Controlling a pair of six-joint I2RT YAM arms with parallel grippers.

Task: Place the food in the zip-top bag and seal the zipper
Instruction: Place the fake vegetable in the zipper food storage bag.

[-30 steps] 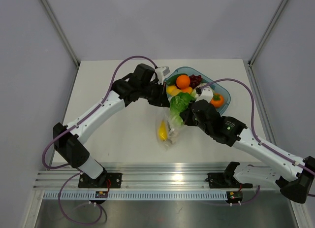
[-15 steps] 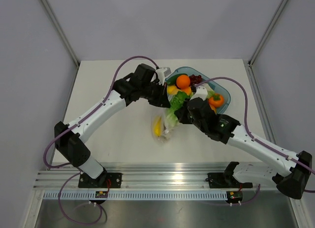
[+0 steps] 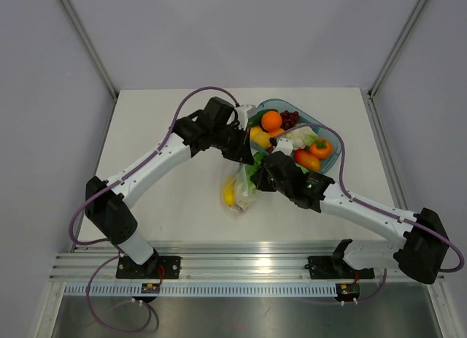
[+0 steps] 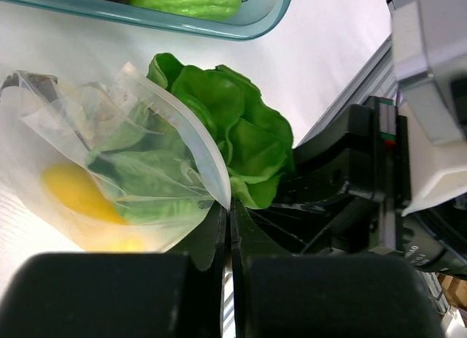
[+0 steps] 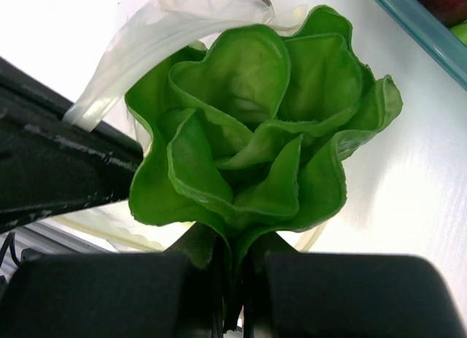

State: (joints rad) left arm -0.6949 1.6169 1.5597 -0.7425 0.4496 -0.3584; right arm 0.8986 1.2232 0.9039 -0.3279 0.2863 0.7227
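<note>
White table (image 3: 146, 112); right pincer (image 5: 232, 279) holds lettuce (image 5: 248, 133) partly inside bag (image 4: 87, 133).

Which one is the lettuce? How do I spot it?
Find the teal tray at the back of the table. Just nearer the arms, the right gripper pinches the lettuce at the mouth of the clear bag. It is the darker ruffled, leafy green piece.

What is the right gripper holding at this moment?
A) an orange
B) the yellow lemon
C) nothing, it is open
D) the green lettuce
D: in the right wrist view the right gripper is shut on the base of the green lettuce, while the lemon lies inside the zip-top bag.
</note>
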